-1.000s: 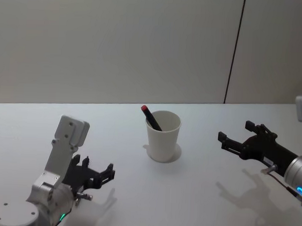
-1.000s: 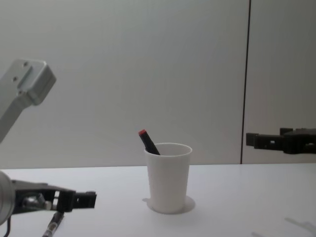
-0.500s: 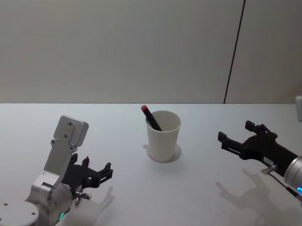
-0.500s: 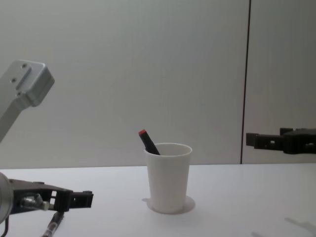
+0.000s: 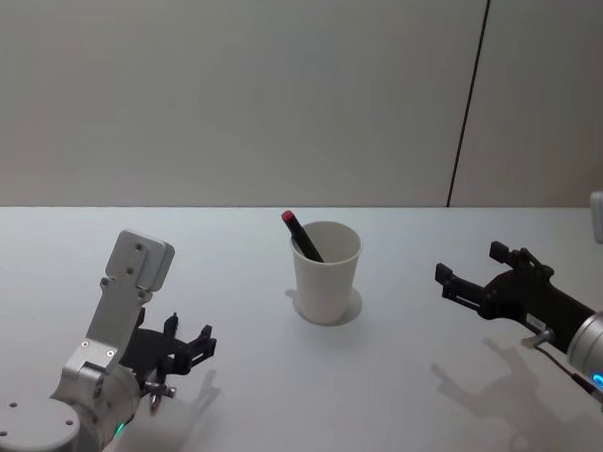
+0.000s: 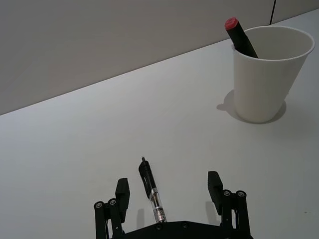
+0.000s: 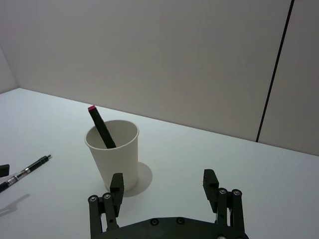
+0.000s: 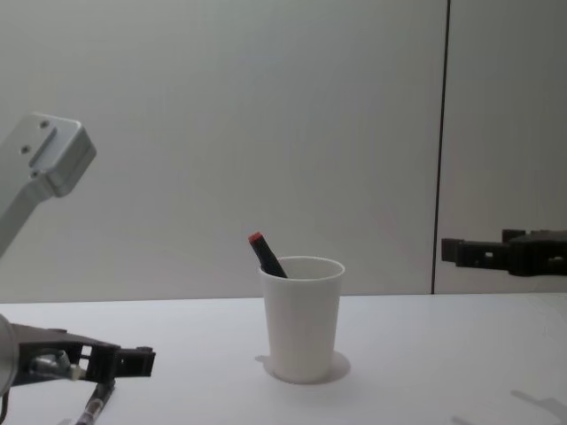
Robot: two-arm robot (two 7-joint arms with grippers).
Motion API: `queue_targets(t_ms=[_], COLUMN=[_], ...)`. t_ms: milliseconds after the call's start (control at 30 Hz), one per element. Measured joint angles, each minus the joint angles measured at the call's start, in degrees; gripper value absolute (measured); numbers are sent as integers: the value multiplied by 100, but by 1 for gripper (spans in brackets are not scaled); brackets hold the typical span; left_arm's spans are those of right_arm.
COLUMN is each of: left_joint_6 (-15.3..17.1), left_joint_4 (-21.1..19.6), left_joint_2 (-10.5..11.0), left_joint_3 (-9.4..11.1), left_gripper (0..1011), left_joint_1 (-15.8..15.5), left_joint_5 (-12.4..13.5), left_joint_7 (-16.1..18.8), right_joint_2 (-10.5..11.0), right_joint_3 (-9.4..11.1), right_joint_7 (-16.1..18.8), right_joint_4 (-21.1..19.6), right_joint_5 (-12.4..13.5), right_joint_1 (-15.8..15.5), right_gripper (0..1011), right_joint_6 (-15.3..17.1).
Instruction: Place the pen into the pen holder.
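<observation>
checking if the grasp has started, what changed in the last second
The left claw drew back toward the robot. It is now open above the black-and-clear ballpoint pen lying on the white table. Nothing has been gripped yet. The right claw, open at the right, the white paper cup and the red-capped black marker in it stayed put.

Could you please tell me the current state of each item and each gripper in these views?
pen holder: upright on the table, marker inside.
marker: leaning in the pen holder, red end above the rim.
pen: lying flat on the table, outside the pen holder, ungripped.
left gripper: open, low, fingers either side of the pen.
right gripper: open, empty, raised off to the right.
</observation>
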Motion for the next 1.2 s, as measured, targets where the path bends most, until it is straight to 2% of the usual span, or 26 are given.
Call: queue_targets(t_ms=[567,1200], left_joint_6=[193,348], left_joint_4=[100,198], left_joint_2=[-106,-275], left_joint_3=[-45,-128], left_gripper=[1004,1004], left_joint_1=[17,60], left_joint_5=[-4,-319], left_joint_7=[50,210], right_joint_2=[0,0], right_joint_3=[0,0], right_joint_7=[0,0], right_joint_4=[0,0], right_joint_5=[0,0], right_joint_1=[0,0], right_gripper=[1002,1002], right_joint_6=[0,0])
